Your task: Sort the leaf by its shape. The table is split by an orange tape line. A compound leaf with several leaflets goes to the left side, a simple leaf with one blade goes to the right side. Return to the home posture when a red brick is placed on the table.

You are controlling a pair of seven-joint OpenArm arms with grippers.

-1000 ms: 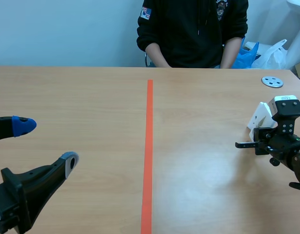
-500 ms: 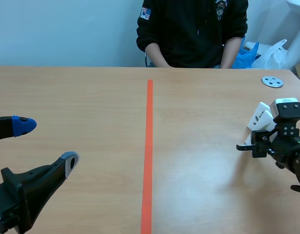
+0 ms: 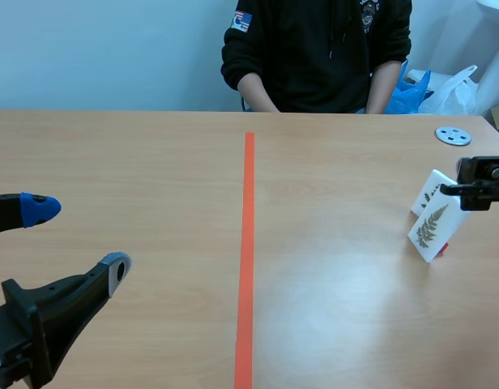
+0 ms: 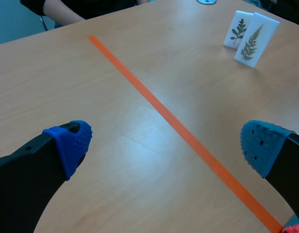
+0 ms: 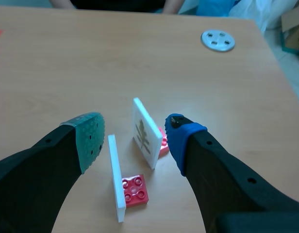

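The left end effector (image 4: 164,145) hangs released and empty, the right end effector (image 5: 135,138) spread open above the nearer leaf card (image 5: 115,179) and farther leaf card (image 5: 143,133), so both seemingly compound leaves stand unsorted on its side of the orange tape line (image 4: 154,104).

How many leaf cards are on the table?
2. Both stand to the right of the orange line, close together: the near card with its fern showing, and the far card just behind it, partly covered. I see no others.
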